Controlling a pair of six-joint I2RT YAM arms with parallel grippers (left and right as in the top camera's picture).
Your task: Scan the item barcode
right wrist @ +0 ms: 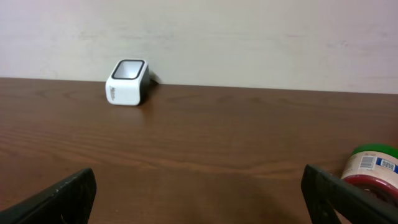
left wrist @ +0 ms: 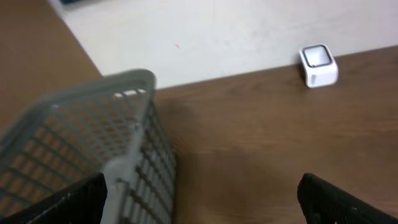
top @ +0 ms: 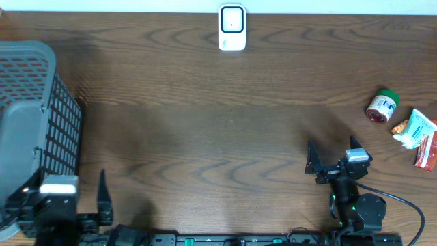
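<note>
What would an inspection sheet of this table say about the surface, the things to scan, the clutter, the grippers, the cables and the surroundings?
Surface: brown wood-grain table, no spills seen.
Job's things: white scanner at the far edge; green-lidded jar, white and orange packet and red packet at the right edge.
Clutter: grey mesh basket at the left.
Grippers: left gripper open and empty, beside the basket; right gripper open and empty, short of the jar.
Cables: black cable looping by the right arm.
Surroundings: pale plain surface beyond the table.
</note>
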